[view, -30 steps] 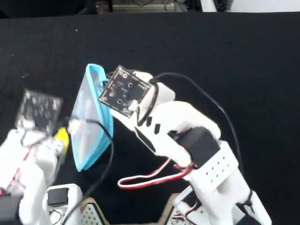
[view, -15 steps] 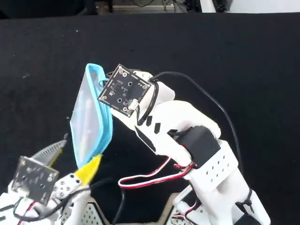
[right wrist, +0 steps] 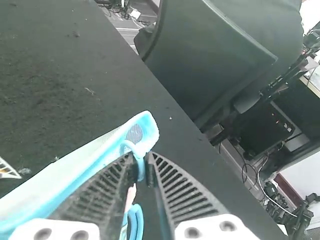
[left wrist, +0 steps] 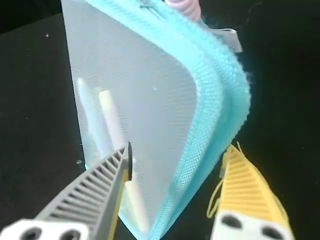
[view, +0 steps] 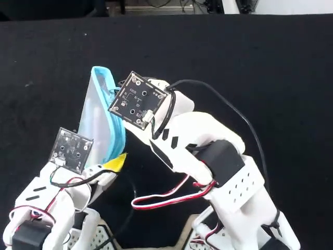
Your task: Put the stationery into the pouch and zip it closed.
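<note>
High view, left to right: the left arm (view: 47,203) stood at the table's near left edge, its wrist camera board (view: 72,150) tilted upward. The left gripper (view: 112,165) sat at the lower end of the pouch (view: 96,125), with the yellow finger (view: 117,161) just beside the blue trim. In the left wrist view the left gripper (left wrist: 178,150) was spread wide and held nothing: the grey finger (left wrist: 107,182) lay before the mesh face of the pouch (left wrist: 150,95), the yellow finger (left wrist: 245,185) lay beyond the blue zip edge (left wrist: 220,95), and the pouch's lower corner stood between them; contact with either finger could not be judged. Two pale sticks of stationery (left wrist: 107,120) showed through the mesh, inside the pouch. A pink object (left wrist: 182,5) showed at the pouch's far end, possibly more stationery. The pouch was held on edge, tilted, above the black table (view: 260,62). At its upper end, in the right wrist view, the right gripper (right wrist: 142,162) was closed on the blue trim of the pouch (right wrist: 95,147), a blue loop (right wrist: 131,149) caught between its ribbed fingers (right wrist: 175,192). In the high view, the right arm (view: 208,151) reached from the near right edge up to the pouch's top, its own camera board (view: 137,100) covering the grasp.
</note>
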You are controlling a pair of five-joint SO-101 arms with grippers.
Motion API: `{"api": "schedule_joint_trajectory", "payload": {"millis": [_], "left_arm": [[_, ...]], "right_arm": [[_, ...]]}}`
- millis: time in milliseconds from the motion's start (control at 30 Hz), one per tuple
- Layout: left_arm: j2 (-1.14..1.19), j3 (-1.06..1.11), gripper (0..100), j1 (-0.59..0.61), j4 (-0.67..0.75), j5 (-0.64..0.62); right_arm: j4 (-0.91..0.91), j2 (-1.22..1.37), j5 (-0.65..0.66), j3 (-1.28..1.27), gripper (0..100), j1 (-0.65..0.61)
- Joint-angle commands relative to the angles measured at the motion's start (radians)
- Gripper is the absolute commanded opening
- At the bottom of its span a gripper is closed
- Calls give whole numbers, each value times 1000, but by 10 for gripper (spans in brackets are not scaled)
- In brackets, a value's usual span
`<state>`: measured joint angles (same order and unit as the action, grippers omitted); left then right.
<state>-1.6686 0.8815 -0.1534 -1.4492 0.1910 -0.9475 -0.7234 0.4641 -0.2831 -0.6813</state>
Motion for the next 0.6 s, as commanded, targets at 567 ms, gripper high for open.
{"api": "schedule_joint_trajectory", "payload": {"millis": [567], "left_arm": [[-2,-31,285,128,114,-8]], "right_arm": [[-5,4,6,74,11,5]]}}
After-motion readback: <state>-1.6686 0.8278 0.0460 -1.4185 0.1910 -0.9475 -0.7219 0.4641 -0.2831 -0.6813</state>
